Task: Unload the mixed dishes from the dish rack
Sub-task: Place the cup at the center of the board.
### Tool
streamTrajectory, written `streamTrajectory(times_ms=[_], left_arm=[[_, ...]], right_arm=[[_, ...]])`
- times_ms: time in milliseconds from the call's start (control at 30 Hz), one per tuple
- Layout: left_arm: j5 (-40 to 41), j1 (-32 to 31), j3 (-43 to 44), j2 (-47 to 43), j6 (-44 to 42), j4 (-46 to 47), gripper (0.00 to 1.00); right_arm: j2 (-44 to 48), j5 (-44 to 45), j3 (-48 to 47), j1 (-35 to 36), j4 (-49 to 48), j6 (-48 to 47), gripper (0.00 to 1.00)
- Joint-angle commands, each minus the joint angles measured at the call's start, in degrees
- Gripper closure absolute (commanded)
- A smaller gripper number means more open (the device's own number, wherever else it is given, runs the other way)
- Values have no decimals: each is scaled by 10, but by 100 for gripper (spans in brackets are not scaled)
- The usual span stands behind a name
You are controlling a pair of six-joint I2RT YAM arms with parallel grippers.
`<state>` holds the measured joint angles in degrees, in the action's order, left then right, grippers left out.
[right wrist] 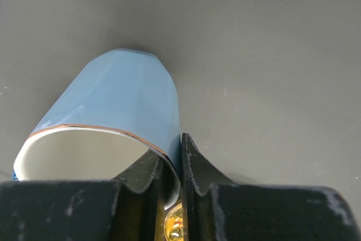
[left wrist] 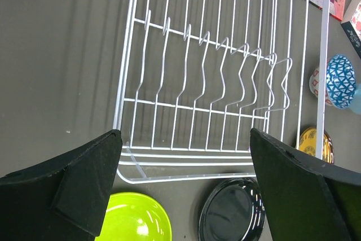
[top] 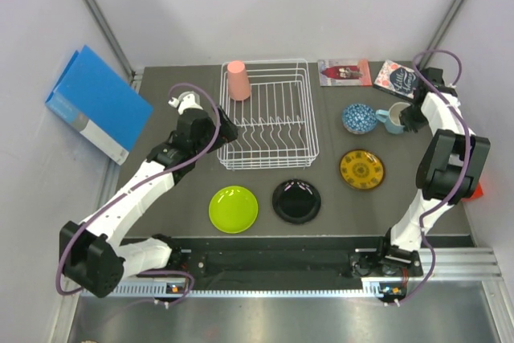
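The white wire dish rack (top: 273, 130) stands at the middle back and also shows in the left wrist view (left wrist: 214, 71). A pink cup (top: 238, 79) stands upside down in its back left corner. My left gripper (top: 226, 128) is open and empty at the rack's left side, its jaws wide apart (left wrist: 184, 136). My right gripper (top: 410, 120) is shut on the wall of the light blue mug (top: 392, 118), one finger inside the rim (right wrist: 172, 150). The mug (right wrist: 113, 111) is at the table's right, next to the blue patterned bowl (top: 358, 117).
A lime-green plate and a black plate lie on the table in front of the rack, and a yellow patterned plate lies to its right. Two books (top: 344, 71) lie at the back right. A blue binder (top: 96, 102) leans at the left wall.
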<state>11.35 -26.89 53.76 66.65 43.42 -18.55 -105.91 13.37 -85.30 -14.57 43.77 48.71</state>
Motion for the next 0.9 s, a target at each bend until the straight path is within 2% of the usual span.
streamTrajectory(times_ms=[0,200,333,500,600,733,867], left_arm=[[-7,-3,-5,1,2,-1,1],[-14,-5,-8,7,3,0,1],[-17,-7,-8,10,2,0,1],[-13,-9,-8,6,0,0,1],[-9,-10,-9,4,-4,0,1],[0,-10,-9,-2,-11,-2,1],[31,-10,11,1,-22,-10,1]], right_arm=[[-5,-19,-40,-5,-14,-14,96],[10,-34,-32,-6,-33,-26,79],[25,-33,-37,-6,-33,-33,71],[55,-45,-36,-6,-46,-23,54],[74,-62,-34,-6,-51,-17,46],[113,-87,-24,-6,-58,-10,42],[204,-132,40,-5,-131,29,40]])
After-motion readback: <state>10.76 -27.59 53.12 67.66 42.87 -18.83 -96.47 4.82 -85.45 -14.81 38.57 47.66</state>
